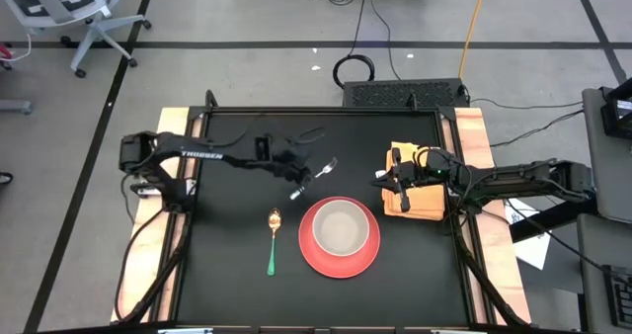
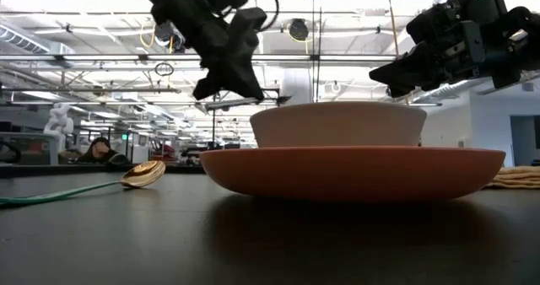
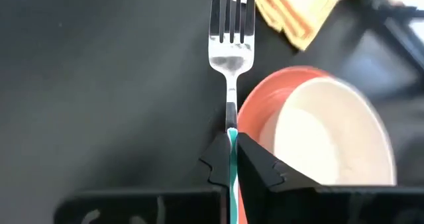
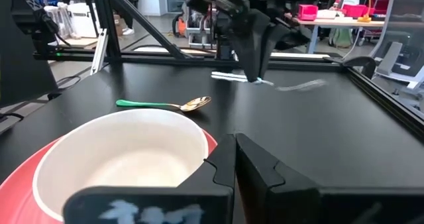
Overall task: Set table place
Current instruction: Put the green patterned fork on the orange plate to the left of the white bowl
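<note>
A fork (image 3: 232, 52) with a teal handle and silver tines is lifted above the table (image 1: 227, 275), left of centre, with my left gripper (image 1: 296, 188) shut on it. A red plate (image 1: 308, 247) lies near the middle and holds a white bowl (image 1: 341, 226). A spoon (image 1: 274, 237) with a green handle lies flat just left of the plate. A folded yellow napkin (image 1: 420, 208) lies right of the plate. My right gripper (image 1: 387, 181) hovers shut over the napkin's left part and holds nothing. My left gripper pinches the fork's teal handle (image 3: 232, 139) between its two fingers. The fingers slant down from the table's left side, and the fork lies roughly level, crosswise to them. The fork is clear of the table, its tines (image 3: 232, 15) pointing toward the napkin.
Bare black tabletop (image 1: 237, 146) lies left of and behind the spoon. Wooden strips (image 1: 158, 225) run along the left and right sides. A black box (image 1: 405, 94) and cables sit just past the far edge.
</note>
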